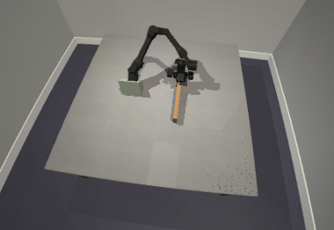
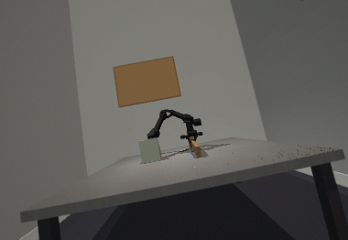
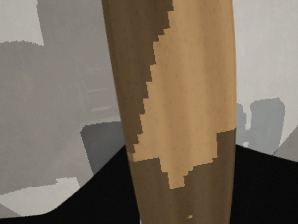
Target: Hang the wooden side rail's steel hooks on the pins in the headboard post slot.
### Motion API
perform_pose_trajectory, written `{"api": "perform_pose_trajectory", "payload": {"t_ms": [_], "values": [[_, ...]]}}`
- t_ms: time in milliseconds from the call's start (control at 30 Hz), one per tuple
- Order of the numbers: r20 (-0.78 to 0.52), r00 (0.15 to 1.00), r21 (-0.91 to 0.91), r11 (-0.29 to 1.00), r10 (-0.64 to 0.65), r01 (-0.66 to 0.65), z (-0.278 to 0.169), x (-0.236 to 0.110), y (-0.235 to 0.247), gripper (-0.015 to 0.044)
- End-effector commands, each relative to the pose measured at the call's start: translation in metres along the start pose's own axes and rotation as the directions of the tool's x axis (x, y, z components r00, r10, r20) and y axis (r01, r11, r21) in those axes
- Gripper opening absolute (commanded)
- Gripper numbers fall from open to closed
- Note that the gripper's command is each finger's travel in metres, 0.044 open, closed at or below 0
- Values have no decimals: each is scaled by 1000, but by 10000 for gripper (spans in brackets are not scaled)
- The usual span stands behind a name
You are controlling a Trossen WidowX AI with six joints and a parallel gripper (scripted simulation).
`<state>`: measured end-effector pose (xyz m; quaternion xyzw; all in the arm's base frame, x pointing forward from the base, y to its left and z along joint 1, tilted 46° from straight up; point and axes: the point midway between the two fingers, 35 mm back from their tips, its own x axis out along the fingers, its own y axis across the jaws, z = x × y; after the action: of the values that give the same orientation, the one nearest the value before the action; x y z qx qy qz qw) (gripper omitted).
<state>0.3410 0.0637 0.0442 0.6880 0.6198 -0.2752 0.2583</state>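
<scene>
The wooden side rail [image 1: 177, 104] [image 2: 196, 148] [image 3: 176, 96] is a long orange-brown bar. My gripper [image 1: 180, 76] [image 2: 192, 138] is shut on its far end and holds that end above the table, while the near end points toward the table's front and sits at or near the surface. In the wrist view the rail fills the middle of the frame and runs away from me. The headboard post [image 1: 130, 87] [image 2: 149, 151] is a pale green block to the left of the rail, beside the arm's base. Its slot, the pins and the rail's hooks are not visible.
The grey table [image 1: 110, 146] [image 2: 256, 161] has speckles at its front right corner. An orange board [image 2: 146, 81] hangs on the back wall. A dark floor surrounds the table.
</scene>
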Motion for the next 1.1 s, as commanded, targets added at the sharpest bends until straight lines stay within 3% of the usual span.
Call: {"api": "perform_pose_trajectory", "payload": {"t_ms": [0,1067], "values": [[2,1000,3,1000,3,-3,-1,-1,1,0],[1,1000,3,1000,3,-3,-5,-1,1,0]]}}
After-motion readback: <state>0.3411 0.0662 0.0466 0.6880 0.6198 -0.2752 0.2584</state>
